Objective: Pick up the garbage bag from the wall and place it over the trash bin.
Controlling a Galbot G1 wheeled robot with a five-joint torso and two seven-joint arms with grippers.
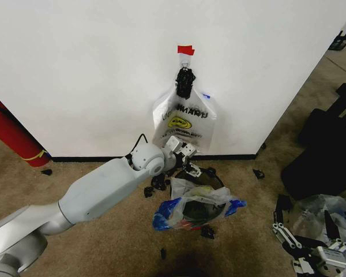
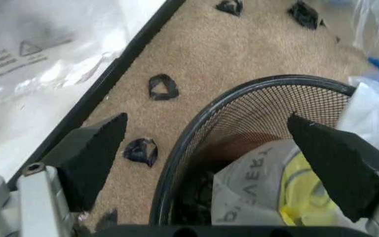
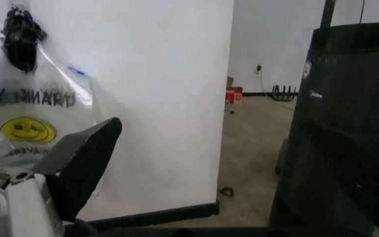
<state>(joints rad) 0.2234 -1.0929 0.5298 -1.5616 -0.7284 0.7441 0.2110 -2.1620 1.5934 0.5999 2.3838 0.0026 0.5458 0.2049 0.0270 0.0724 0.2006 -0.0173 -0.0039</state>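
1. Hanging from a black clip under a red tape tab (image 1: 185, 50), the garbage bag (image 1: 183, 122) lies flat against the wall (image 1: 92, 69).
2. Left gripper (image 1: 187, 158) hovers over the trash bin (image 2: 242, 106) rim, fingers spread, grasping nothing.
3. Bin already holds a printed bag (image 1: 199, 203) (blue patches, draped over the rim).
4. Right gripper (image 1: 311, 248) sits low at the robot's right; fingers open.
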